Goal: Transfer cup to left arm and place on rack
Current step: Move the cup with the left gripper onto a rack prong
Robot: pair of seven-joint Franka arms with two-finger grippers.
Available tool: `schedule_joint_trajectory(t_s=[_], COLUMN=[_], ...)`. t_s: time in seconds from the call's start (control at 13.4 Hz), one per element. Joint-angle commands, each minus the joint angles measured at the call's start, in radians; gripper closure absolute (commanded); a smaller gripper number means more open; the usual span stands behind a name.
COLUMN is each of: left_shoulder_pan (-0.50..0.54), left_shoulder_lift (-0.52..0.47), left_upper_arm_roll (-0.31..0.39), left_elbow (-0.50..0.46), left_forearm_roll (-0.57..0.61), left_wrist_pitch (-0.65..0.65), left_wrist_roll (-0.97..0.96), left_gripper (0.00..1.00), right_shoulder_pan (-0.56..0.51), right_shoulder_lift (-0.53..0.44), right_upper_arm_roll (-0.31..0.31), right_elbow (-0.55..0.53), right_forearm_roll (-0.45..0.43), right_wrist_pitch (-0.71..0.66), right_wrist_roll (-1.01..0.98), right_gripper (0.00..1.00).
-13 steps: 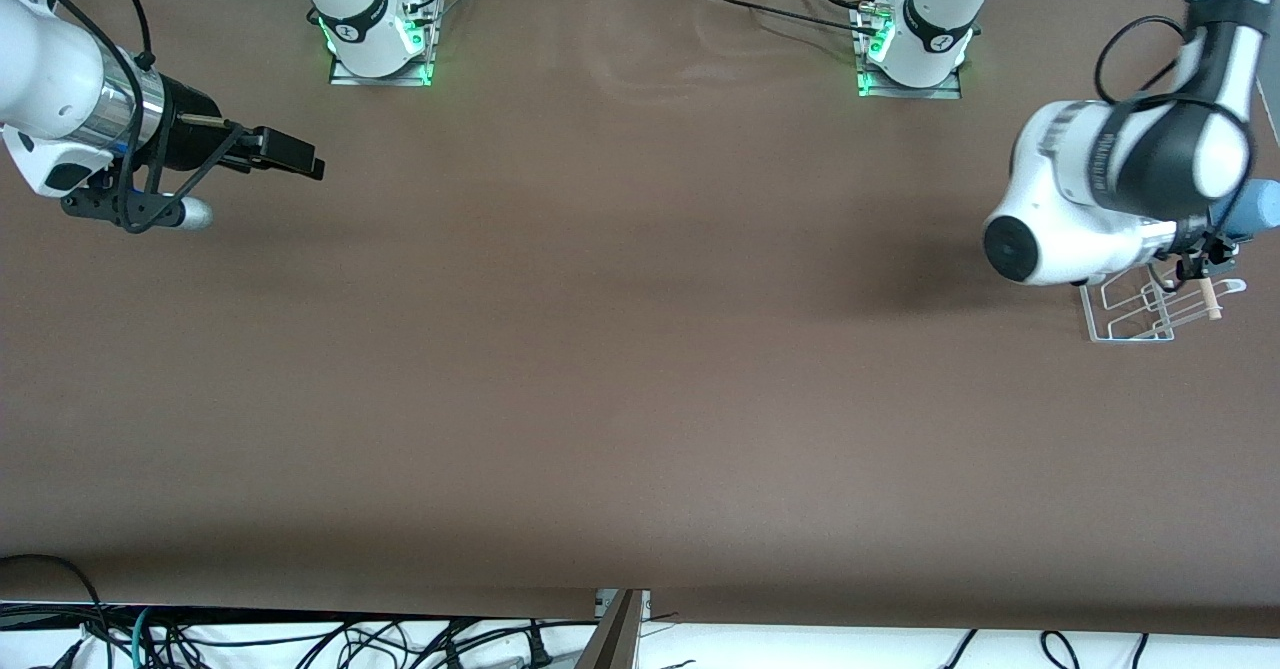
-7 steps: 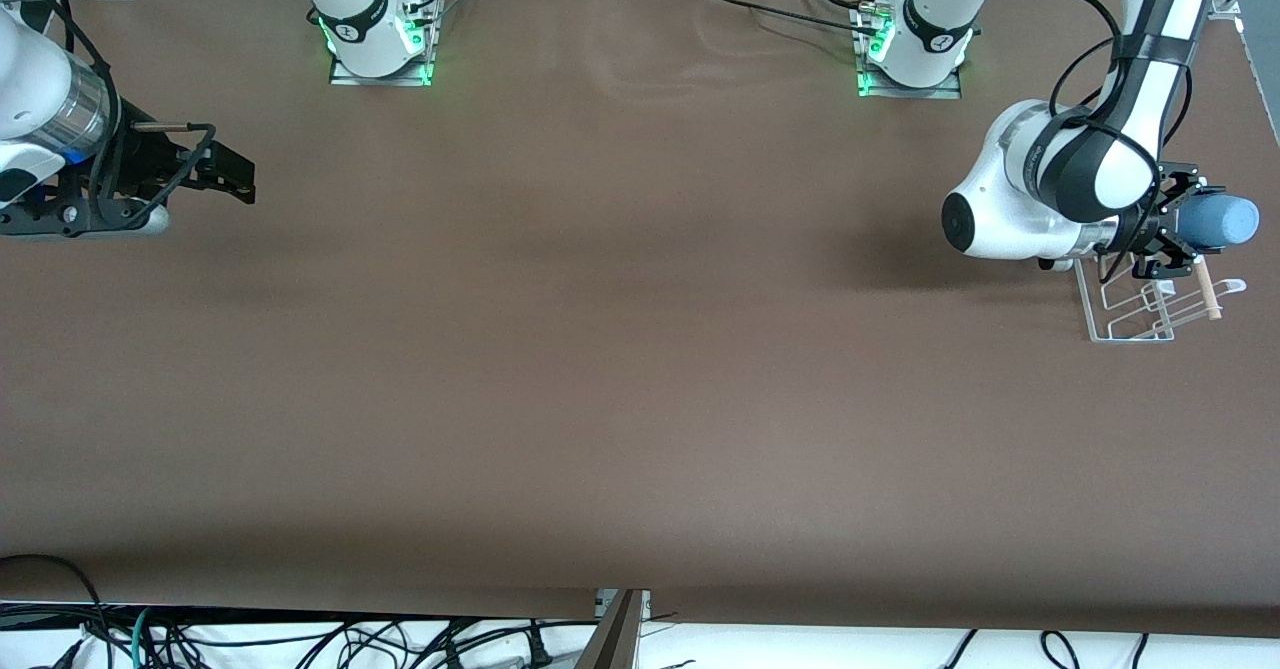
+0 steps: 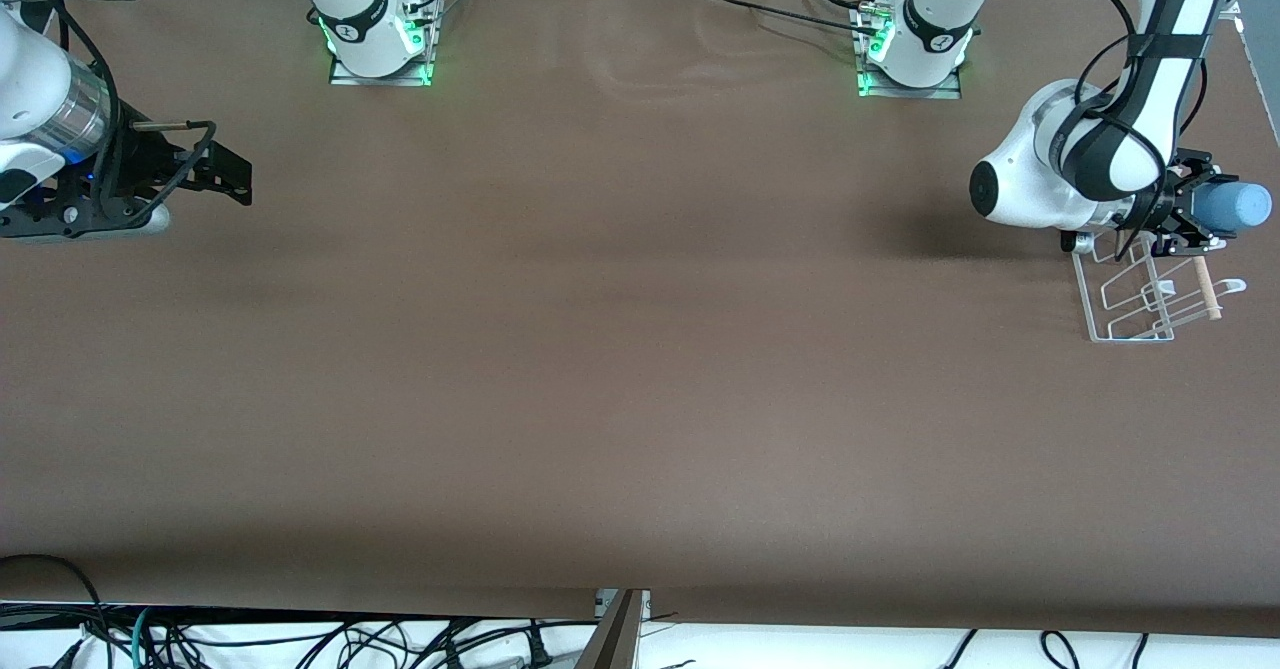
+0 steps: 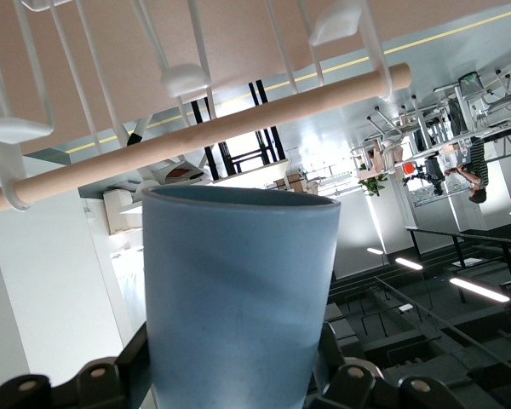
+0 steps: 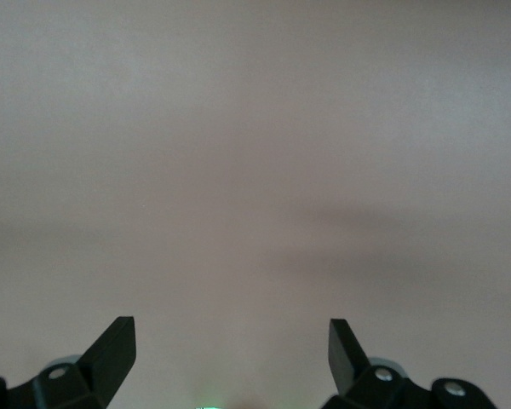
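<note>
Black fingers of the left gripper [image 3: 1190,219] are clamped on the small light-blue plastic cup [image 3: 1228,208], which lies sideways in the air over the small white wire rack [image 3: 1140,299], its rim close to the rack's light wooden dowel [image 4: 196,136]. The rack stands at the left arm's end of the brown table [image 3: 620,349]. Well apart from the rack, the right gripper [image 3: 225,164] waits over the table's right-arm end, jaws spread and empty.

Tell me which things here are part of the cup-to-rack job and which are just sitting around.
In the job:
cup, lying sideways in the left gripper above the rack
rack, at the left arm's end of the table

Not in the job:
right gripper, open, waiting at the right arm's end
</note>
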Motion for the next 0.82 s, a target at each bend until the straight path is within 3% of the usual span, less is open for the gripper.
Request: schedule_joint_trajectory(t_s=[0.0, 0.22, 0.6, 0.75], left_shoulder_pan=[-0.003, -0.009, -0.012, -0.012], left_shoulder_lift=[-0.046, -0.068, -0.054, -0.046], left_upper_arm_roll=[-0.008, -0.008, -0.008, -0.006], left_elbow=[-0.062, -0.137, -0.174, -0.195], left_forearm_roll=[0.029, 0.029, 0.029, 0.033], left_wrist_pitch=[0.008, 0.007, 0.011, 0.016], left_wrist_roll=[-0.034, -0.117, -0.181, -0.232], left_gripper=[1.0, 1.0, 1.0, 1.0], right_shoulder_pan=[-0.007, 0.001, -0.007, -0.008], right_shoulder_lift=[-0.003, -0.001, 0.002, 0.002], right_upper_arm_roll=[0.003, 0.005, 0.003, 0.002], right_elbow=[0.008, 0.009, 0.008, 0.008], right_forearm_roll=[-0.005, -0.004, 0.006, 0.048], right_wrist_pitch=[-0.001, 0.0, 0.0, -0.001], right_wrist_roll=[-0.019, -0.025, -0.017, -0.019], right_gripper=[0.0, 0.0, 0.0, 0.0])
